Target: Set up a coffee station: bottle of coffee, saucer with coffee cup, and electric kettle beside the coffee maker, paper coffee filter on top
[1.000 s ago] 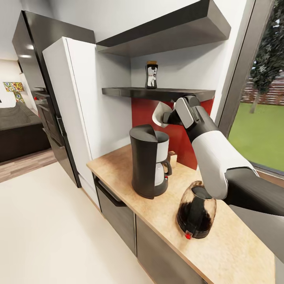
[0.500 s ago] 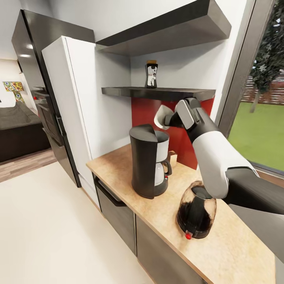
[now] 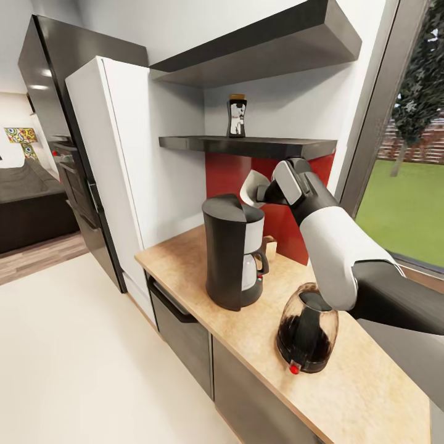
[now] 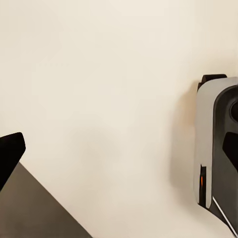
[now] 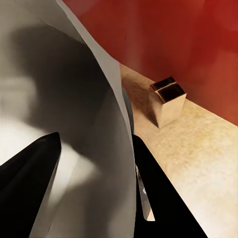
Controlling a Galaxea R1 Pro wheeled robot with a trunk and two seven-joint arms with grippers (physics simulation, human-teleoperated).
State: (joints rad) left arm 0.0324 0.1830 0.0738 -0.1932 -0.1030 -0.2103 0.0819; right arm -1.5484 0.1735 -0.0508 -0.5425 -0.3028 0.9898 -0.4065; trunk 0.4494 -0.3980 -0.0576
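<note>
**Filter in hand, just above the coffee maker: placement pending**

My right jaws (image 3: 262, 192) are clamped on the paper coffee filter (image 3: 250, 188). In the right wrist view the white paper (image 5: 74, 114) sits between the two dark fingers (image 5: 29, 183), which pinch one wall of it. The filter hangs just above and slightly behind the flat slanted top of the coffee maker (image 3: 231, 253); I cannot tell whether its lower edge touches the lid yet.

To do this step well, in my judgement: bring the filter squarely over the lid, lower until the paper rests on it, then part the jaws slowly and withdraw straight back. The top slopes, so a release too high or off-centre risks the paper sliding off onto the desk (image 3: 345, 382).

My left jaws: the left wrist view shows two dark fingertips (image 4: 10, 153), one at each side edge, so they are wide apart.

Remaining items noted: the electric kettle (image 3: 306, 333) stands on the desk near the coffee maker, on its window side. The bottle of coffee (image 3: 237, 116) is on the kitchen shelf (image 3: 246, 146), not yet moved. A small wooden box (image 5: 168, 100) stands on the desk against the red back wall (image 3: 225, 176).
</note>
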